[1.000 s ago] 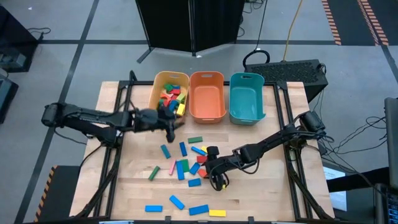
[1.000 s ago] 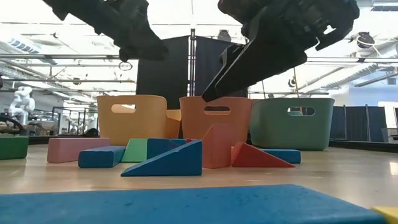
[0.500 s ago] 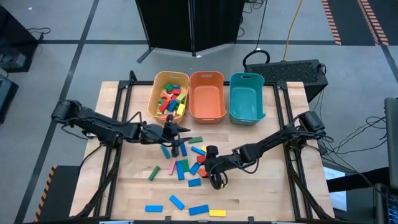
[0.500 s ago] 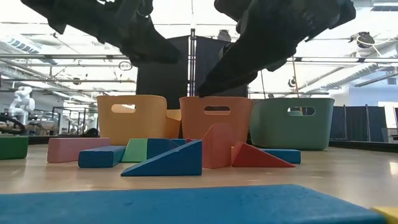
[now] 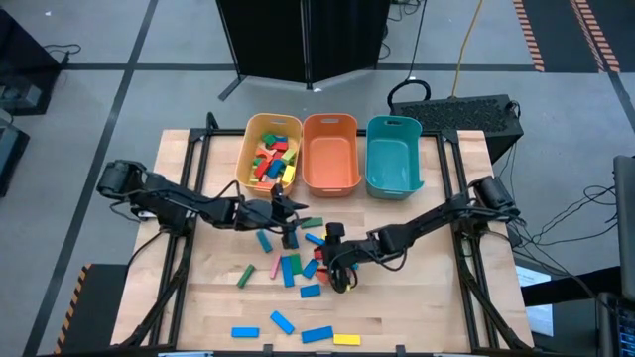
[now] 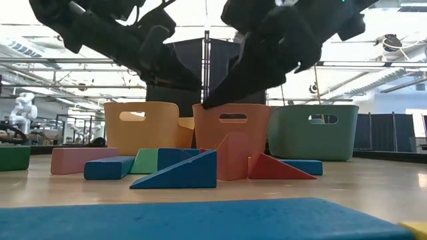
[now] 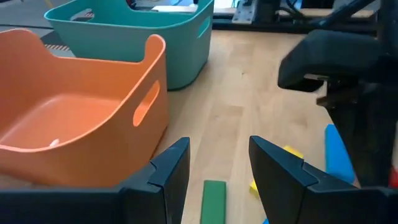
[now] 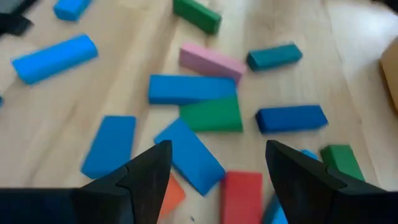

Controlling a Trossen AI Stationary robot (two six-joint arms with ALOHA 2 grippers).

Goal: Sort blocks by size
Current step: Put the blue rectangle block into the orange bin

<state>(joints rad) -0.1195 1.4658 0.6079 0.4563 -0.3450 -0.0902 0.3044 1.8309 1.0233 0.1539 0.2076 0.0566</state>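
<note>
— Why were the blocks (image 5: 290, 266) lying where they were?

— Most were loose mid-table, unsorted; only the yellow bin (image 5: 252, 142) held any (the orange bin (image 5: 330, 124) looked empty).

— And the arms?

— Both stretched low over the pile. The left gripper (image 7: 216, 167) stood part open, empty, above a green bar (image 7: 214, 199). The right gripper (image 8: 214, 168) gaped wide, holding nothing.

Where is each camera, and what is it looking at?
High: above, looking straight down at the table; both arms show.
Low: table height, facing the bins; arms overhead.
Left wrist: past its open fingers at the orange bin.
Right wrist: past its open fingers down at the blocks.
High and left wrist share the orange bin.
</note>
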